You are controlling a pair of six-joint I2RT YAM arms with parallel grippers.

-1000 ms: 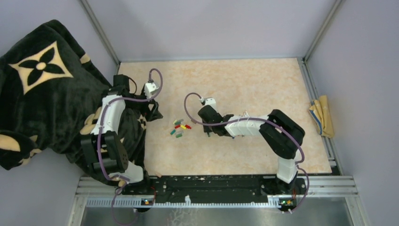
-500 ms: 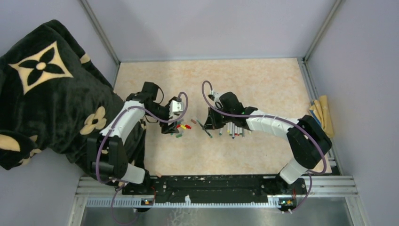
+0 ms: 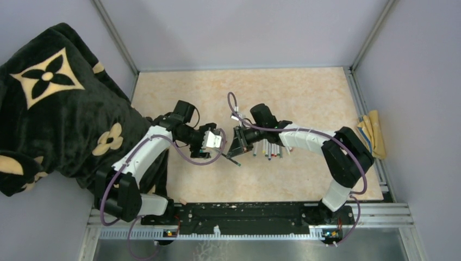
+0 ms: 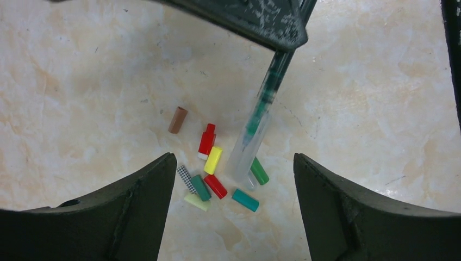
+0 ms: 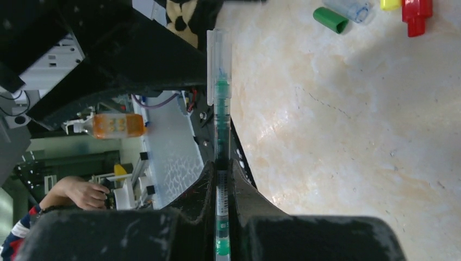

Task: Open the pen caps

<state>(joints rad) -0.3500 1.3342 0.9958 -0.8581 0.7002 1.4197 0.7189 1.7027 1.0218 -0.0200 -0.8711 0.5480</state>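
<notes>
Pen (image 5: 221, 103) pinched in right fingers (image 5: 200, 198) slants toward spread left fingers (image 4: 136, 204).

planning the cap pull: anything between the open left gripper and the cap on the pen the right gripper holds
Nothing visible. The clear cap on the green pen shows between the open fingers of the left gripper; the loose caps lie on the table beyond it.

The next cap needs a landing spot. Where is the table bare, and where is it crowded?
Bare: the far table up to the back wall, and the near strip before the black rail. Crowded: the middle, where the left hand and right hand, holding a pen, meet above the loose caps, with the row of pens alongside.
</notes>
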